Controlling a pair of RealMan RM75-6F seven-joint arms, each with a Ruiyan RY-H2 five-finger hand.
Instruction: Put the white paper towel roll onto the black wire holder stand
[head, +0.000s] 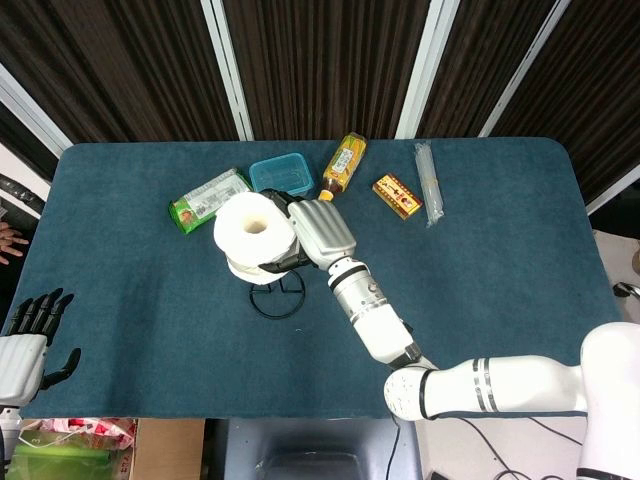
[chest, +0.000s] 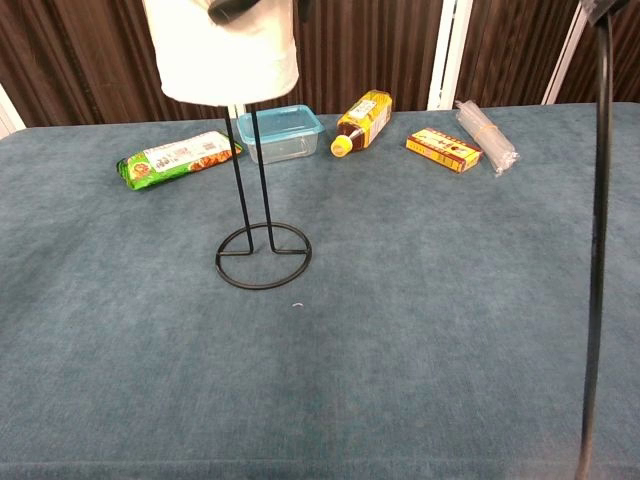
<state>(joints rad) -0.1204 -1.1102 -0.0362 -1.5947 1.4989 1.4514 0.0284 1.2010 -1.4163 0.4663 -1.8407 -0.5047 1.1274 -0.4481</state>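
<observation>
My right hand (head: 312, 232) grips the white paper towel roll (head: 254, 233) from its right side, holding it upright over the black wire holder stand (head: 277, 298). In the chest view the white paper towel roll (chest: 222, 50) sits over the upper part of the black wire holder stand (chest: 262, 240), whose two thin rods run down from under it to a ring base on the cloth. Dark fingertips (chest: 232, 8) show at the roll's top edge. My left hand (head: 30, 345) is open at the near left corner, off the table, holding nothing.
Behind the stand lie a green snack packet (head: 205, 200), a clear teal-lidded box (head: 281, 174), a yellow bottle (head: 342, 163) on its side, a small orange box (head: 397, 196) and a clear wrapped sleeve (head: 430, 184). A thin black cable (chest: 596, 240) hangs at the chest view's right edge.
</observation>
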